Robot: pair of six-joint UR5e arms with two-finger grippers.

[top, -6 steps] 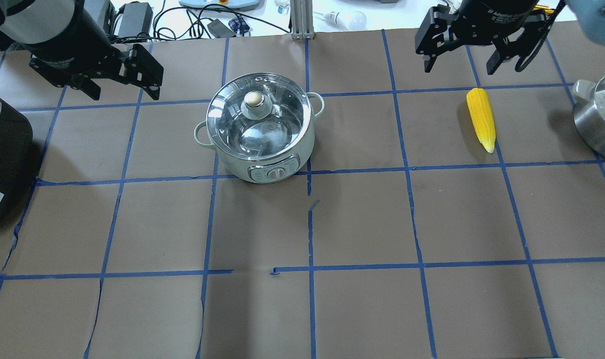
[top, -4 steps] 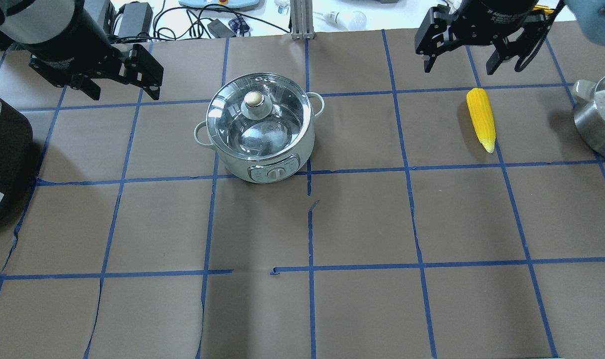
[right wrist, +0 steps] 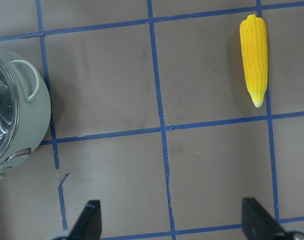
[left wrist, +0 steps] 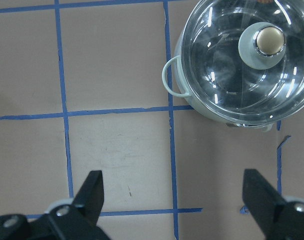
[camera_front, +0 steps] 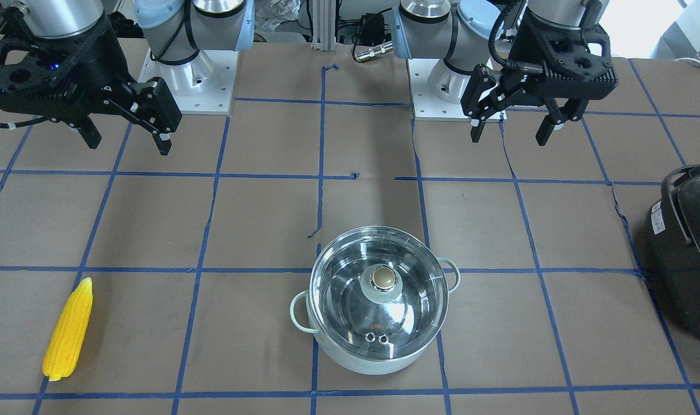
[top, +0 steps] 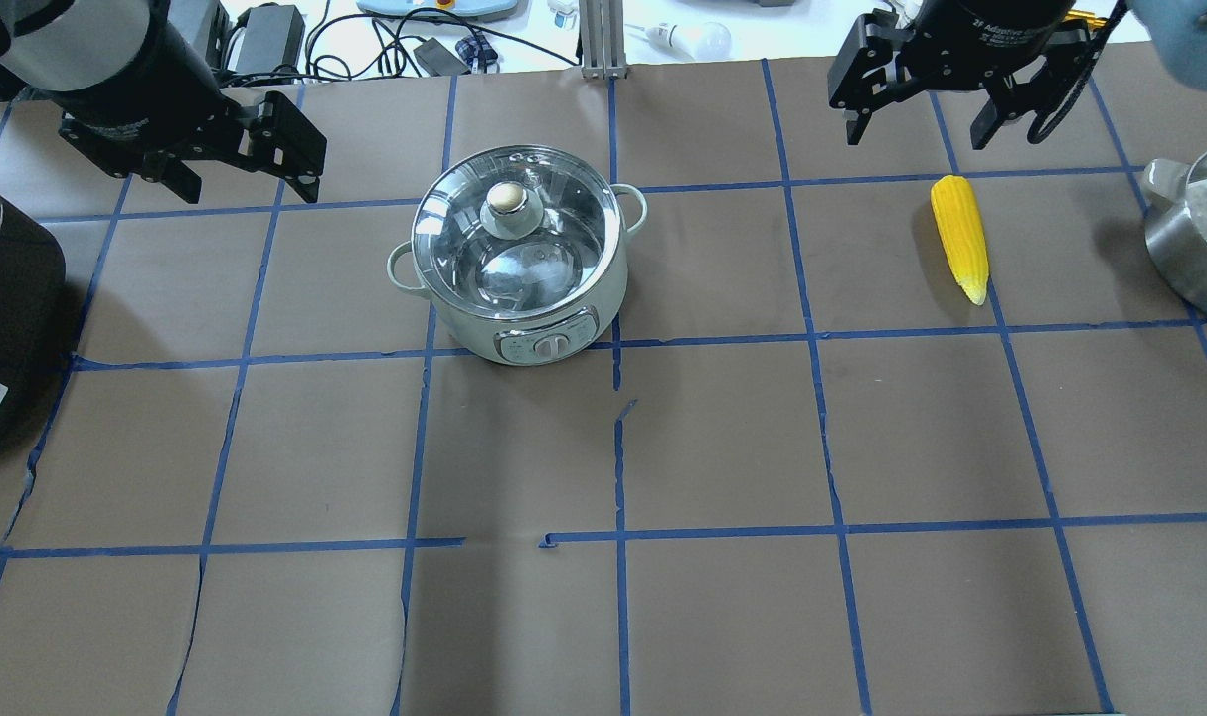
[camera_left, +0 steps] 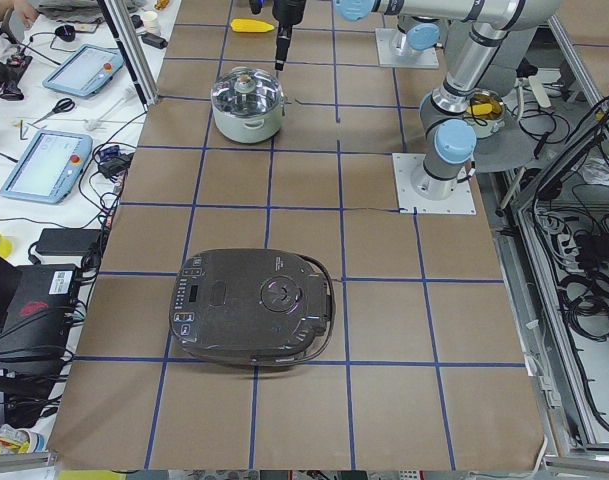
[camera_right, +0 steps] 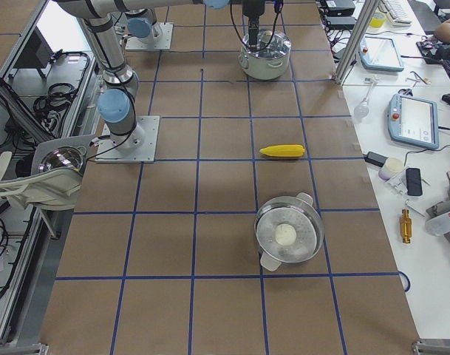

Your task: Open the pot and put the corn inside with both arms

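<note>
Pot (camera_front: 350,358) sits lower centre of frame on brown table (camera_front: 258,219) w/ blue tape grid; glass lid (camera_front: 338,297) on, knob (camera_front: 383,278) approx. centred; one loop handle points lower left, other to the right. Corn (camera_front: 68,329) lies lower left, well apart from pot, narrow end toward top of frame. Left gripper (camera_front: 508,138) upper right, fingers spread, nothing between; right gripper (camera_front: 128,144) upper left, likewise spread & empty; both clear of pot & corn. Black appliance (camera_front: 687,248) at right edge.
</note>
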